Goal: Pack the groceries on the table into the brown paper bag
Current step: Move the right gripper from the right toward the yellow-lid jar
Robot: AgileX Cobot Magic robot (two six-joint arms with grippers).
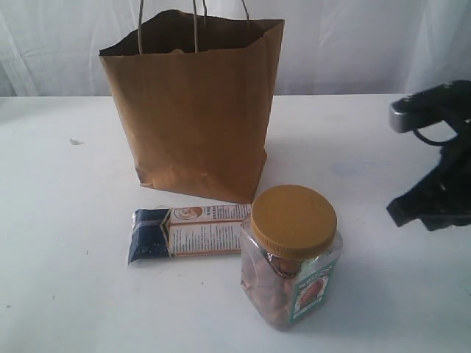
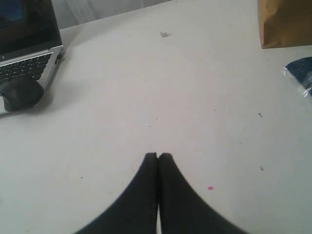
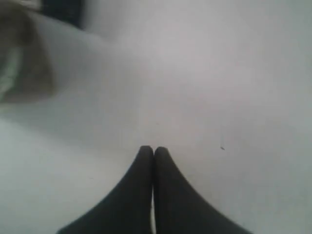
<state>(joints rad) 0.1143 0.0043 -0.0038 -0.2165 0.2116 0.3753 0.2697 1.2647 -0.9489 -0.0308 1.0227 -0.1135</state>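
Standing nearest the table's [image 1: 66, 279] front edge, right of its middle, the jar [image 1: 291, 254] is sitting upright with its lid [image 1: 294, 220] on. Just behind it and to its left, the packet [image 1: 188, 232] is lying flat, its navy end pointing left and its other end running behind the jar. Behind the packet, the bag [image 1: 195, 110] is standing upright and open toward the far edge, its handles [image 1: 195, 22] sticking up; whether it is touching the packet I cannot tell.

At the right edge, the right arm [image 1: 438, 184] is sitting well apart from all three. The right gripper [image 3: 153, 148] is closed on nothing, its fingers pressing together above bare table. The left gripper [image 2: 158, 156] is likewise closed and empty, pointing across bare table, with the bag's corner and the packet's navy end lying ahead to one side. A laptop [image 2: 27, 44] and a mouse [image 2: 19, 92] are sitting ahead to the other side.
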